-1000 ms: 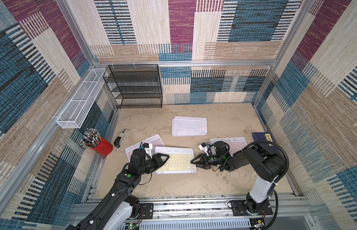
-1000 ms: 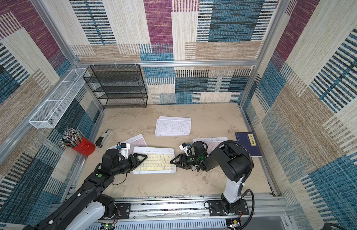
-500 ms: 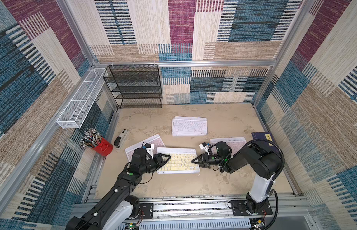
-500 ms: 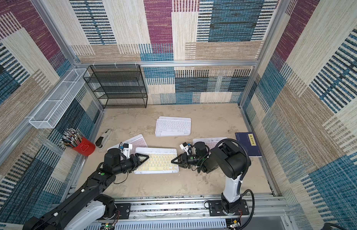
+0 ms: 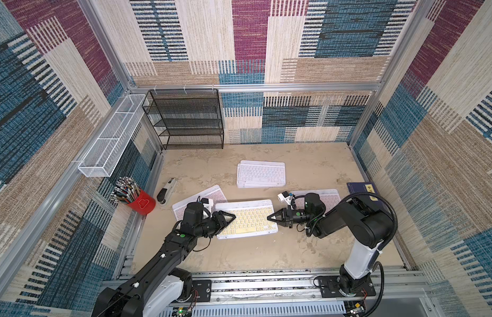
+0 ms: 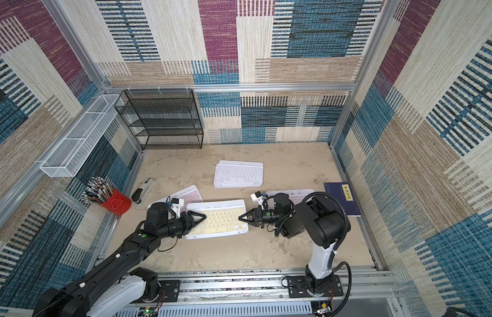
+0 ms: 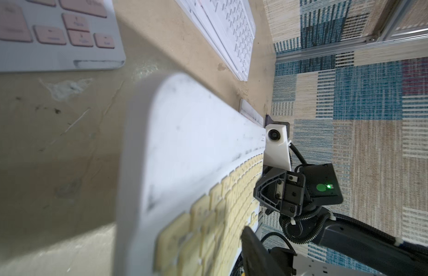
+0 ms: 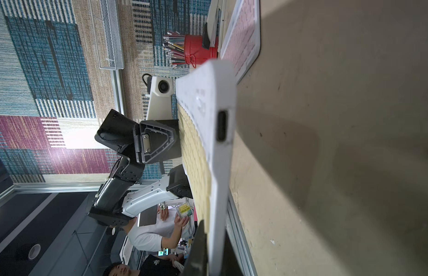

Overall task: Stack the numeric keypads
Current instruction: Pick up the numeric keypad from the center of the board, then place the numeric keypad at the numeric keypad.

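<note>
Three woven-patterned walls (image 5: 250, 33) in blue, plum, tan and cream closed in a beige worktop (image 5: 239, 255), with aluminium posts at the corners. The worktop was mottled and scuffed, and the left wrist view showed a pale scraped patch (image 7: 64, 87) on it. A black wire shelf (image 5: 187, 118) stood against the far wall on the left, and a white mesh basket (image 5: 110, 140) hung on the left wall. Below the basket, at the worktop's left edge, sat a red cup of pens (image 5: 141, 203), with a stapler (image 5: 166, 190) just to its right. A dark blue book (image 5: 361, 188) lay at the right edge. A stack of keypads (image 5: 261, 174), a white one on top, lay at the far centre. The left pink keypad (image 5: 217, 193) was partly hidden by the left arm, and the right pink keypad (image 5: 331, 196) by the right arm. In both top views the yellow keypad (image 5: 247, 221) (image 6: 217, 221) lay near the centre between the two grippers. The right gripper (image 5: 271, 218) was closed on the yellow keypad's right short edge, and a shadow fell on the worktop beside that edge. The left gripper (image 5: 231, 217) reached over the left short edge, one finger (image 7: 256, 251) above the keys. Whether it clamped the keypad could not be told.
</note>
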Tool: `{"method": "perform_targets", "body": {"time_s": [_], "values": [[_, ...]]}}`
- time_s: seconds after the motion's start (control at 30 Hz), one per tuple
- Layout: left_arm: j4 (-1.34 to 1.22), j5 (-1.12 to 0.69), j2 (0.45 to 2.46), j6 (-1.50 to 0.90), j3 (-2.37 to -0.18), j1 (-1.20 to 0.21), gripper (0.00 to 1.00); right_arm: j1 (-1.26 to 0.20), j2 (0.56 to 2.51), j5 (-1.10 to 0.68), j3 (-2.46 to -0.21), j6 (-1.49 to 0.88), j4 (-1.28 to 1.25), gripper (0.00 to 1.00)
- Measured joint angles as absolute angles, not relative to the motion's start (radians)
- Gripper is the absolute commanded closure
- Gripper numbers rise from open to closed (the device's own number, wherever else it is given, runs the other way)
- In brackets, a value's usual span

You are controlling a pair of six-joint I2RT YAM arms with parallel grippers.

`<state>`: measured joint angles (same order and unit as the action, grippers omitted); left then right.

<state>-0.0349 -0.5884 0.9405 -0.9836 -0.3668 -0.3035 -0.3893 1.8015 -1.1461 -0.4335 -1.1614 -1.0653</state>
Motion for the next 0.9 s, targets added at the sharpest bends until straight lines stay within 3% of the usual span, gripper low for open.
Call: {"method": "perform_targets", "body": {"time_s": [0.47,0.9], "values": [[-0.118,-0.588,1.138,-0.949,-0.537,-0.279,0.44,-0.267,1.728,-1.169,-0.591,-1.125,-0.865,1.00],[-0.226,-0.582,1.749,-0.905,-1.027,-0.273,0.46,-0.185,1.877,-0.996,-1.017,-0.970,-0.567,1.00]]}}
